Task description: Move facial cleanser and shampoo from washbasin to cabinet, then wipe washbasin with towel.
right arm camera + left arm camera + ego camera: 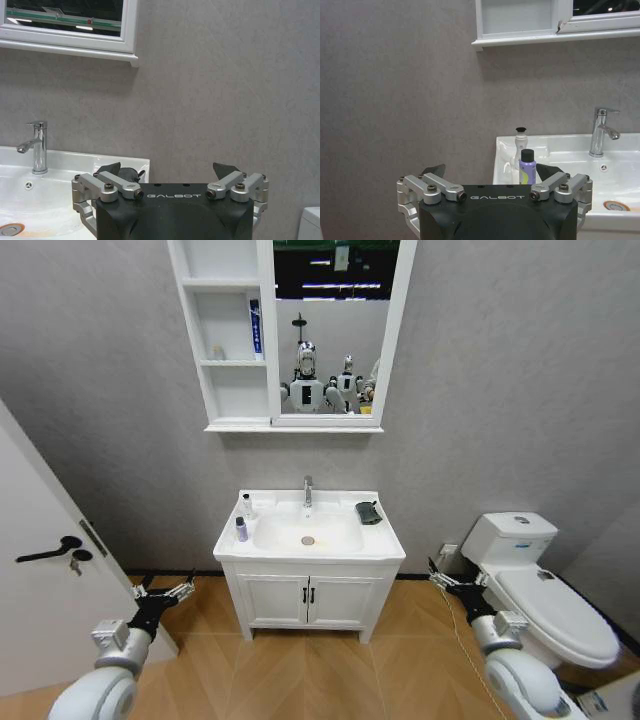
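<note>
- right now i'm looking from the head camera at the washbasin [385, 540], a white counter on a two-door vanity [308, 602] against the grey wall, well ahead of both arms.
- my left gripper [180, 589] hangs low on the left, over the wood floor, apart from the vanity; its fingers [434, 174] are spread wide with nothing between them.
- my right gripper [447, 581] sits low on the right, between the vanity and the toilet [545, 590]; its fingers [224, 170] are likewise spread wide and empty.
- on the counter's left side stand two bottles close together: a white bottle with a dark cap [246, 506] nearer the wall, and a purple bottle with a black cap [241, 529] nearer the front edge.
- from the left wrist camera the same pair shows past my fingers, the purple bottle [527, 167] in front of the white one [519, 142].
- the towel [369, 512] lies dark and folded on the counter's right rear corner, beside the bowl.
- the chrome tap [308, 490] stands at the back centre, and the drain [308, 540] sits in the middle of the bowl.
- above, a white wall cabinet [232, 335] with open shelves hangs beside a mirror [335, 330]; a tall tube [256, 328] stands on one shelf, a small white jar [218, 353] near it.
- a white door with a black handle [45, 552] is at my far left.
</note>
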Controlling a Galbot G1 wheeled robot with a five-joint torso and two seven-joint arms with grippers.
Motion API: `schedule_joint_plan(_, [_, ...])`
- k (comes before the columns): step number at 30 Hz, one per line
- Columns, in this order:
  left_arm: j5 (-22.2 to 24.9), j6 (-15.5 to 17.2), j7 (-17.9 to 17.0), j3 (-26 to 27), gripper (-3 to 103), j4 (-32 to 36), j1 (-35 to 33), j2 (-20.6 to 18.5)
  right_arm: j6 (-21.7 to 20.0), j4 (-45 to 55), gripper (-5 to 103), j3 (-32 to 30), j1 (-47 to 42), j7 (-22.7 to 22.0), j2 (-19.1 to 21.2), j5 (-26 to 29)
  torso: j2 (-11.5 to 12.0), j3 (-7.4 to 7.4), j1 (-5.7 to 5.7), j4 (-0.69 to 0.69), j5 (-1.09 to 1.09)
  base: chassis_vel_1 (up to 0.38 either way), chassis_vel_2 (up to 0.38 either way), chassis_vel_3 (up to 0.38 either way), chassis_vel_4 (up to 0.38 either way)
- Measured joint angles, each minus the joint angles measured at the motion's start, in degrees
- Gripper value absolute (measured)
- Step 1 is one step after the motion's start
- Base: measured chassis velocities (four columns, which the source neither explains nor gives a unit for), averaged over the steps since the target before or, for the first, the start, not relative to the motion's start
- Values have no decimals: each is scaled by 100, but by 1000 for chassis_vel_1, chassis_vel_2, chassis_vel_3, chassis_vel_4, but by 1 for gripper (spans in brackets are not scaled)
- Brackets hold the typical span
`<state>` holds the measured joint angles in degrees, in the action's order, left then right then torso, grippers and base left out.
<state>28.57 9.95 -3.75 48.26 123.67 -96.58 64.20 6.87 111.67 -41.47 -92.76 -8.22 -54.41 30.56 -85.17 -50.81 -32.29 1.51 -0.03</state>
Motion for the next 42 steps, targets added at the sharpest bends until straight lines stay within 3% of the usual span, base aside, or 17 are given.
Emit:
schedule_joint_plan(1, [-4, 0, 0, -9, 99, -2, 0, 0, 4, -1, 100, 2, 4, 5, 4, -10, 0, 0, 0, -1, 7, -159, 185, 182, -161])
schedule_joint_plan(4, [-7, 0, 1, -26, 99, -16, 13, -1, 23, -8, 100, 2, 6, 13, 9, -34, 0, 0, 0, 0, -2, -161, 150, 162, -159])
schedule_joint_plan(17, [9, 26, 6, -147, 99, -160, 198, -145, 219, -34, 100, 62, 52, 25, -51, -68, 1, -1, -4, -2, 3, -139, 141, 138, -140])
schedule_joint_plan(26, [96, 109, -31, -506, 99, -472, 591, -459, -24, 520, 100, 47, -355, -257, -189, -268, -2, 1, 4, 2, 2, -15, 17, 3, -8])
schedule_joint_plan(35, [195, 133, -83, -1395, 99, -1278, 1354, -869, -115, 830, 100, 69, -753, -313, -410, -449, -1, 0, 2, 0, 2, 0, 0, 0, 0])
schedule_joint_plan(37, [284, 173, -184, -1919, 99, -1670, 1954, -959, -124, 818, 100, 88, -845, -313, -492, -534, -1, 0, 1, -1, 1, 0, 0, 0, 0])
schedule_joint_plan(39, [304, 187, -214, -2008, 99, -1741, 2079, -970, -125, 807, 100, 90, -860, -314, -504, -548, -1, 0, 1, 0, 1, 0, 0, 0, 0])
schedule_joint_plan(42, [406, 249, -379, -2521, 99, -2138, 2781, -989, -126, 752, 100, 89, -926, -323, -572, -592, -1, 0, 0, 2, 3, 0, 0, 0, 0])
